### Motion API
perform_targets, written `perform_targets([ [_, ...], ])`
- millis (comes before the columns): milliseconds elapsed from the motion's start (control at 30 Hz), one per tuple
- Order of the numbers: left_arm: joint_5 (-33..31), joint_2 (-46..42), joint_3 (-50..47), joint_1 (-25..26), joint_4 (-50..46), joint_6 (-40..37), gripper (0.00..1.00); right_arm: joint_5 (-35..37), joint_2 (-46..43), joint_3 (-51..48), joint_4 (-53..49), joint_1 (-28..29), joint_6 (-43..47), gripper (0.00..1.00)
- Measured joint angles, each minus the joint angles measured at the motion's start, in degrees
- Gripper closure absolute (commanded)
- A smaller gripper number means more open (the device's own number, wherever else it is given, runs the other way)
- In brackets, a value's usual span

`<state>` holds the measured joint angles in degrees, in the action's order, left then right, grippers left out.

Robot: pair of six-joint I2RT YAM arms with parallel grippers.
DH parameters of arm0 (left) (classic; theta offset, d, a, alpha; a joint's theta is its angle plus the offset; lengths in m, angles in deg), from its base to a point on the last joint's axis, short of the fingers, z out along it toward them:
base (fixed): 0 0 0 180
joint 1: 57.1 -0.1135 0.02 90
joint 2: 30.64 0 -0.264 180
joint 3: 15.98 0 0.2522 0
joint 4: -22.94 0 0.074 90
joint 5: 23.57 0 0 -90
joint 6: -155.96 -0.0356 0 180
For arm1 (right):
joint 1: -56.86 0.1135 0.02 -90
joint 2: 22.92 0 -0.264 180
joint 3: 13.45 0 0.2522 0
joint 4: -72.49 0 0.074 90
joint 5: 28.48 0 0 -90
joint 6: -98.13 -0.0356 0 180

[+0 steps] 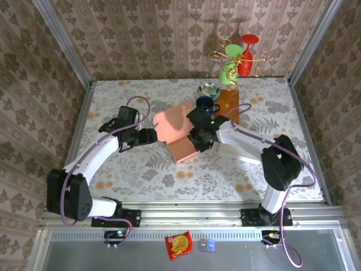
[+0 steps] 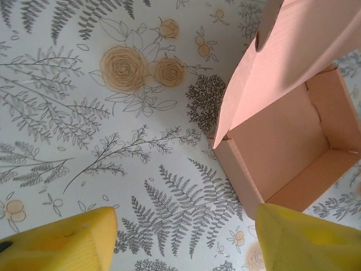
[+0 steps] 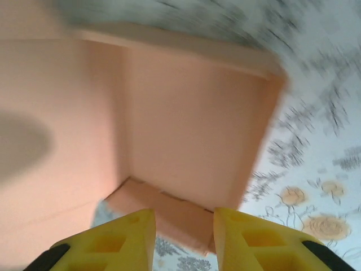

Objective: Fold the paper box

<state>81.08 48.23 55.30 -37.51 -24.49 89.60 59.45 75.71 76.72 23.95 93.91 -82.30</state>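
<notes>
We saw a floral-patterned table with a salmon-pink paper box near its middle, its tray open and its lid tilted up. The left gripper hung just left of the box, yellow fingers spread wide with nothing between them. The right gripper hovered over the box's right side, fingers narrowly parted and clamping nothing. A dark blue cup stood just behind the box.
</notes>
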Motion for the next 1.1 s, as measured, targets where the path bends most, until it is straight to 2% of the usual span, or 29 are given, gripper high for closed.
perform_targets([
  [67,0.4,2.2,2.0,-0.2,0.0,-1.2,0.34,-0.5,-2.5,0.9,1.2,-2.6,10.0,0.62],
  [200,0.6,6.1,6.1,-1.3,-0.6,-4.0,0.34,-3.0,-3.8,4.0,1.4,-8.0,32.3,0.49],
  [300,0.6,9.1,9.4,-1.8,-1.1,-6.3,0.34,-5.7,-3.8,4.9,-0.1,-11.0,46.1,0.48],
  [400,1.6,12.1,12.3,-2.1,-1.5,-8.6,0.35,-9.8,-3.7,5.7,-2.4,-13.9,55.1,0.48],
  [600,3.9,16.3,14.8,-2.1,-2.5,-11.6,0.41,-15.0,-3.4,8.3,-5.0,-17.8,63.5,0.48],
  [800,5.6,17.7,15.0,-1.4,-3.2,-12.6,0.5,-18.1,-3.1,8.4,-5.8,-17.7,65.4,0.5],
  [833,5.7,17.9,15.0,-1.2,-3.2,-12.7,0.53,-18.4,-3.0,8.4,-5.8,-17.7,65.4,0.5],
  [967,6.6,18.9,15.1,-0.5,-3.5,-12.9,0.81,-19.5,-3.0,8.4,-5.8,-17.7,65.4,0.51],
  [1100,7.4,19.8,16.3,-0.1,-4.2,-13.4,0.98,-19.9,-3.0,8.4,-5.8,-17.7,65.4,0.52],
])
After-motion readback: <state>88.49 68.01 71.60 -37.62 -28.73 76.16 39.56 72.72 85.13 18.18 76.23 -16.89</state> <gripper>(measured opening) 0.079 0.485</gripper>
